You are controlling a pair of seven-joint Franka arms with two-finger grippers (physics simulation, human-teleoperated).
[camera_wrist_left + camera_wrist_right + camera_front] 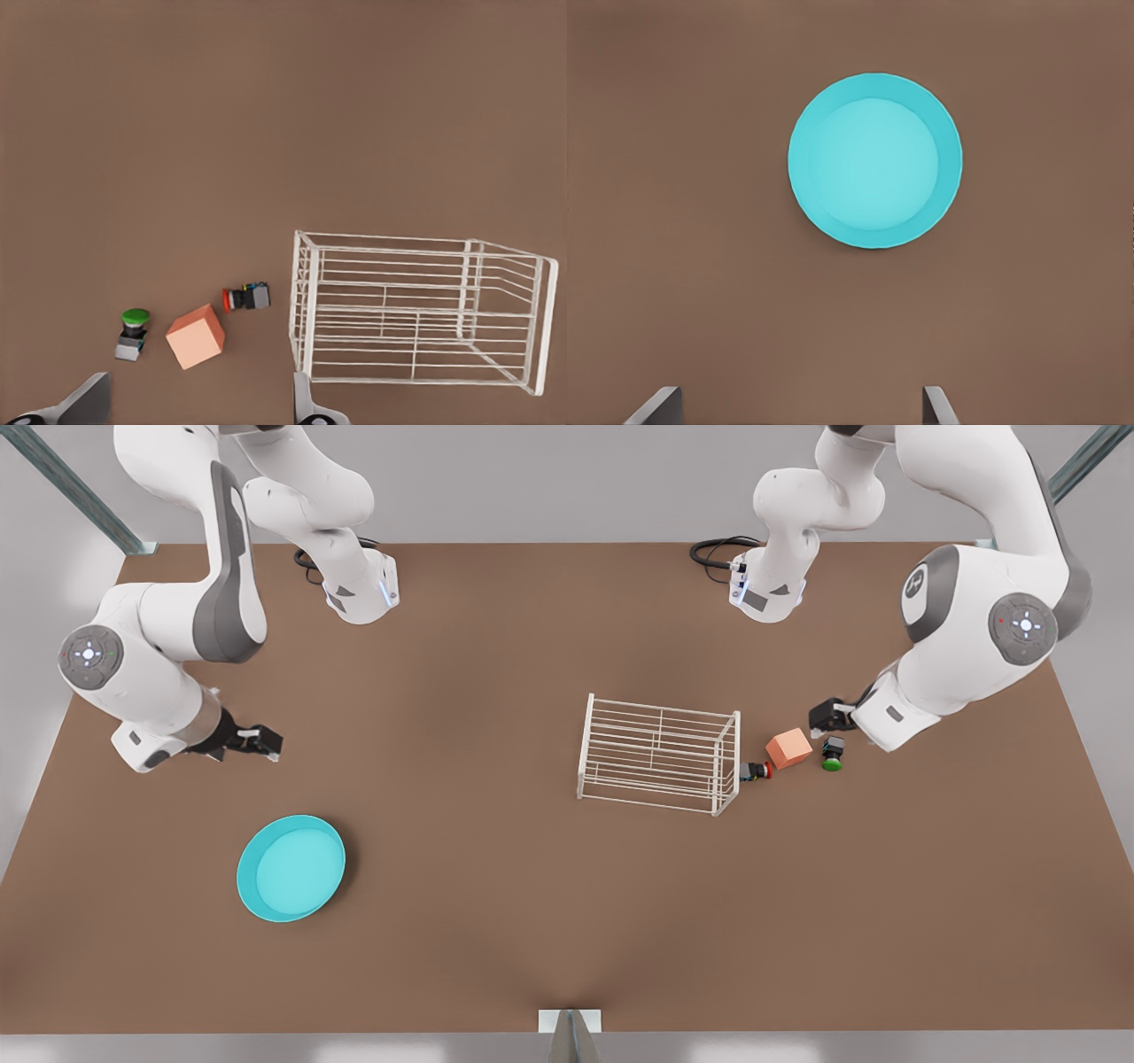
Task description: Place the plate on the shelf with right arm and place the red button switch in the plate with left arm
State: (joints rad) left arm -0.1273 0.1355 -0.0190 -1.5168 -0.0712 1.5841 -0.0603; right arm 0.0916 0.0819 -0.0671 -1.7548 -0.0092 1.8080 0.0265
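The plate (291, 867) lies lower left on the desk (496, 921); the right gripper (255, 742) hovers above it, fingers apart. The red button switch (756, 771) (on its side) lies just beside the shelf (658, 755), centre-right; the left gripper (826, 715) hovers nearby, fingers spread.

Arm shells: you see glossy white, rounded links on both arms.
Joint covers: grey panels; round grey caps carry a white-lit control pad with tiny red and green dots.
Cables: black loops at each base.
Left gripper (828, 718): black.
Right gripper (257, 742): black.
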